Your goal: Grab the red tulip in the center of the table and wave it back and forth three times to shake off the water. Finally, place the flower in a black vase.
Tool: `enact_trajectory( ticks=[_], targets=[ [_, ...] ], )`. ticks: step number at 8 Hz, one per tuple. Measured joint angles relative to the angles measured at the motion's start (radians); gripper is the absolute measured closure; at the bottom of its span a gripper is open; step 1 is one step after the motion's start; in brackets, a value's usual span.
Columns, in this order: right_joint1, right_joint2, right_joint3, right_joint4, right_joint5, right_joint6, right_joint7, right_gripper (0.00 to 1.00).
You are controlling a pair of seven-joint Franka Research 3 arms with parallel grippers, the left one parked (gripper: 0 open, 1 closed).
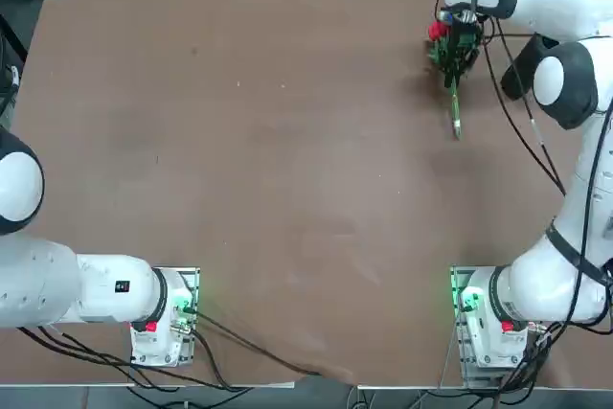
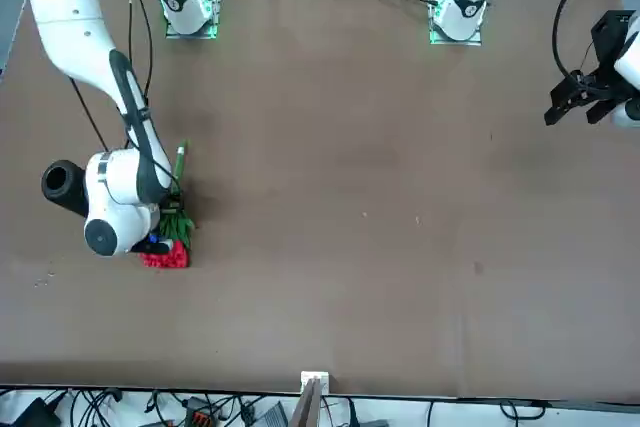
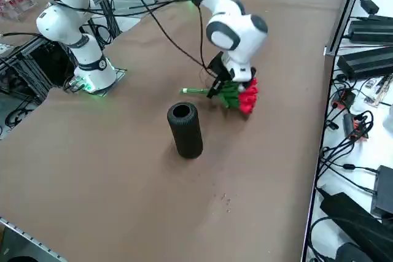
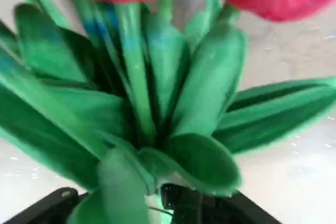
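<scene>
Beside upright black vase [image 3: 185, 131], over far right of desk [image 1: 259, 189]: tool [image 3: 228, 84] pinching red tulip [image 3: 247, 98] by leafy stem. Grasp done; vase unfilled, placing left; shaking can't be judged.

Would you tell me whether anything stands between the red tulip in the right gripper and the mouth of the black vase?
Nothing visible does. The right gripper holds the red tulip beside the upright black vase, and only brown tabletop shows between bunch and vase.
</scene>
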Motion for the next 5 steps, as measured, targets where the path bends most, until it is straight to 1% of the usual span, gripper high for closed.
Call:
enact_trajectory(
  ticks=[1,2,3,4,5],
  targets=[
    [0.003,-0.054,-0.002,0.018,-0.001,-0.022,0.059,0.81],
    [0.0,-0.128,-0.007,0.028,-0.001,-0.037,0.113,0.81],
    [-0.006,-0.212,-0.014,0.032,-0.001,-0.046,0.169,0.85],
    [-0.011,-0.295,-0.037,0.033,-0.008,-0.049,0.242,0.85],
    [-0.018,-0.364,-0.092,0.035,-0.029,-0.053,0.289,0.85]
  ],
)
